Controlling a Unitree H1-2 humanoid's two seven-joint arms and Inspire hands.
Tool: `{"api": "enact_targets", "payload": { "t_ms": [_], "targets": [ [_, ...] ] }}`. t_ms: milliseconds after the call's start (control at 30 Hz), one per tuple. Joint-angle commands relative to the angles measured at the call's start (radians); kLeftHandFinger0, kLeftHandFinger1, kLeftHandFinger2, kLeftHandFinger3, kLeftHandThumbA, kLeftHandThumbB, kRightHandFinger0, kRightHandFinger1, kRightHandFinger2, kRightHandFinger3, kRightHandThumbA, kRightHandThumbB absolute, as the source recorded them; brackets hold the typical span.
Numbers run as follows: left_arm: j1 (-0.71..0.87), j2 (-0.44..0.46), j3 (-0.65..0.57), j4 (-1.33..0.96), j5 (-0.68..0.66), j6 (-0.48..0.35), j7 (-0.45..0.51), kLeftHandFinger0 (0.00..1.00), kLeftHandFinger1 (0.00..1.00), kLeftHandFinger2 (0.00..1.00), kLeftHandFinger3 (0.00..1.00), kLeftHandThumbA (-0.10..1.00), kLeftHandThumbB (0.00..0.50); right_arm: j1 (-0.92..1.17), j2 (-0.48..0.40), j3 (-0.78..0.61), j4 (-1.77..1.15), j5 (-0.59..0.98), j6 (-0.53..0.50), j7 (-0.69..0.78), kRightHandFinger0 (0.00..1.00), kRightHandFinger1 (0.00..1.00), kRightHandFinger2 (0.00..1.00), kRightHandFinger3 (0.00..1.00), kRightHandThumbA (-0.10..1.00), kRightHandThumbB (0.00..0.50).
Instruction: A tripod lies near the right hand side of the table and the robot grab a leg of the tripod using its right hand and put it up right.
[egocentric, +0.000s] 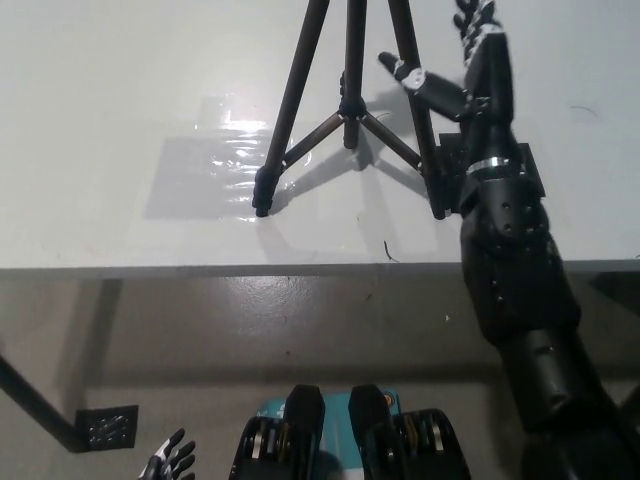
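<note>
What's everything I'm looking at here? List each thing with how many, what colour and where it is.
tripod: one, black, standing upright on the table with its legs spread, two feet visible near the front edge
table: one, white, filling the upper part of the view
shiny patch: one, clear and glossy, on the table under the tripod's left foot
dark mat: one, black, on the table at the right, partly behind the arm
floor plate: one, dark, on the floor at lower left
right hand: one, black, open beside the tripod's right leg
left hand: one, black and white, resting low at the bottom left
</note>
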Motion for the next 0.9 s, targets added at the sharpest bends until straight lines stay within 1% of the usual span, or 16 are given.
{"api": "enact_targets", "payload": {
  "t_ms": [0, 200, 233, 300, 333, 367, 400, 500, 567, 633, 667, 700, 767, 800, 833, 867],
  "targets": [
    [-0.005, 0.014, 0.008, -0.024, 0.006, -0.039, -0.008, 1.0, 1.0, 1.0, 1.0, 1.0, 0.193, -0.027, -0.126, 0.062, -0.921, 0.127, 0.237, 0.153, 1.0, 1.0, 1.0, 1.0, 1.0, 0.5],
    [-0.026, 0.017, 0.015, -0.02, -0.003, -0.034, -0.008, 1.0, 1.0, 1.0, 1.0, 1.0, 0.194, 0.199, -0.161, 0.088, -1.338, 0.02, 0.193, 0.178, 1.0, 1.0, 1.0, 1.0, 1.0, 0.5],
    [-0.029, 0.016, 0.016, -0.019, -0.004, -0.032, -0.007, 1.0, 1.0, 1.0, 1.0, 1.0, 0.21, 0.239, -0.159, 0.1, -1.391, 0.041, 0.206, 0.175, 1.0, 1.0, 1.0, 1.0, 0.85, 0.409],
    [-0.031, 0.016, 0.017, -0.021, -0.006, -0.03, -0.007, 1.0, 1.0, 1.0, 1.0, 1.0, 0.215, 0.337, -0.164, 0.126, -1.511, 0.072, 0.26, 0.176, 1.0, 1.0, 1.0, 1.0, 0.71, 0.46],
    [-0.034, 0.015, 0.016, -0.018, -0.001, -0.034, -0.005, 1.0, 1.0, 1.0, 1.0, 1.0, 0.21, 0.418, -0.163, 0.15, -1.538, 0.098, 0.21, 0.168, 1.0, 1.0, 1.0, 1.0, 0.57, 0.464],
    [-0.034, 0.015, 0.016, -0.019, -0.001, -0.033, -0.005, 1.0, 1.0, 1.0, 1.0, 1.0, 0.205, 0.479, -0.156, 0.187, -1.541, 0.138, 0.174, 0.152, 1.0, 1.0, 1.0, 1.0, 0.51, 0.431],
    [-0.032, 0.017, 0.015, -0.021, 0.0, -0.031, -0.006, 1.0, 1.0, 1.0, 1.0, 1.0, 0.2, 0.551, -0.134, 0.226, -1.541, 0.153, 0.124, 0.141, 1.0, 1.0, 1.0, 1.0, 0.51, 0.332],
    [-0.042, 0.018, 0.016, -0.014, 0.005, -0.032, -0.004, 1.0, 1.0, 1.0, 1.0, 1.0, 0.21, 0.797, -0.056, 0.3, -1.541, 0.031, 0.001, 0.164, 1.0, 1.0, 1.0, 1.0, 0.64, 0.366],
    [-0.047, 0.018, 0.016, -0.013, 0.007, -0.029, -0.003, 1.0, 1.0, 1.0, 1.0, 1.0, 0.213, 0.871, -0.049, 0.318, -1.541, -0.001, -0.036, 0.174, 1.0, 1.0, 1.0, 1.0, 0.7, 0.354],
    [-0.053, 0.015, 0.015, -0.01, 0.002, -0.03, -0.005, 1.0, 1.0, 1.0, 1.0, 1.0, 0.216, 0.952, -0.074, 0.32, -1.486, -0.012, -0.094, 0.177, 1.0, 1.0, 1.0, 1.0, 0.85, 0.336],
    [-0.054, 0.015, 0.015, -0.009, 0.002, -0.03, -0.006, 1.0, 1.0, 1.0, 1.0, 1.0, 0.212, 0.976, -0.085, 0.309, -1.445, -0.037, -0.125, 0.182, 1.0, 1.0, 1.0, 1.0, 0.95, 0.391],
    [-0.058, 0.015, 0.016, -0.006, 0.002, -0.033, -0.004, 1.0, 1.0, 1.0, 1.0, 1.0, 0.2, 0.989, -0.098, 0.297, -1.399, -0.046, -0.135, 0.185, 1.0, 1.0, 1.0, 1.0, 1.0, 0.389],
    [-0.056, 0.015, 0.016, 0.0, 0.005, -0.051, -0.004, 1.0, 1.0, 1.0, 1.0, 1.0, 0.19, 1.02, -0.115, 0.272, -1.263, -0.042, -0.166, 0.175, 1.0, 1.0, 1.0, 1.0, 1.0, 0.39],
    [-0.057, 0.014, 0.018, 0.001, -0.003, -0.047, -0.006, 1.0, 1.0, 1.0, 1.0, 1.0, 0.201, 1.011, -0.12, 0.263, -1.171, -0.04, -0.176, 0.156, 1.0, 1.0, 1.0, 1.0, 1.0, 0.34],
    [-0.059, 0.012, 0.019, 0.003, -0.007, -0.048, -0.007, 1.0, 1.0, 1.0, 1.0, 1.0, 0.203, 1.015, -0.118, 0.251, -1.078, -0.032, -0.18, 0.147, 1.0, 1.0, 1.0, 1.0, 1.0, 0.368],
    [-0.055, 0.011, 0.021, -0.002, -0.007, -0.047, -0.005, 1.0, 1.0, 1.0, 1.0, 1.0, 0.202, 1.018, -0.118, 0.24, -0.967, -0.05, -0.18, 0.127, 1.0, 1.0, 1.0, 1.0, 1.0, 0.328]
  ]
}}
